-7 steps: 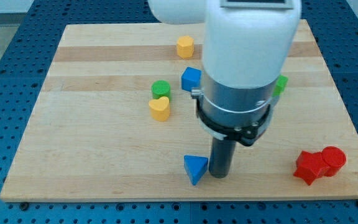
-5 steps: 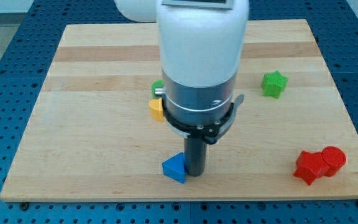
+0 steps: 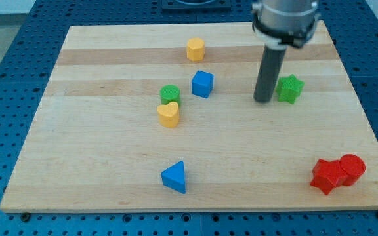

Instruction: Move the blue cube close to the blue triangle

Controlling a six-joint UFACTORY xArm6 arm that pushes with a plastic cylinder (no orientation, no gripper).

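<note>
1. Nearest the view's bottom edge lies the blue triangle (image 3: 174, 177), flat on the wooden board (image 3: 77, 170), with one corner pointing toward 1 o'clock and its broad side toward 7 o'clock.
2. At roughly 3 o'clock from it, near the board's right corner, a red star-like block (image 3: 326, 176) touches a red cylinder (image 3: 352, 168).
3. Farther back, a yellow heart-shaped block (image 3: 168, 114) sits touching a green cylinder (image 3: 170, 94) just behind it.
4. The blue cube (image 3: 202, 84) stands just right of that pair, at about 12 to 1 o'clock from the blue triangle and well apart from it; one edge faces the viewer, so it has no clear long axis.
5. My tip (image 3: 264, 100) rests on the board at 3 o'clock from the blue cube, apart from it, and just beside a green star-shaped block (image 3: 289, 88).
6. There are no jaws here, only a straight rod.
7. Farthest back sits a yellow hexagon-like block (image 3: 195, 49).
8. No writing is readable.
</note>
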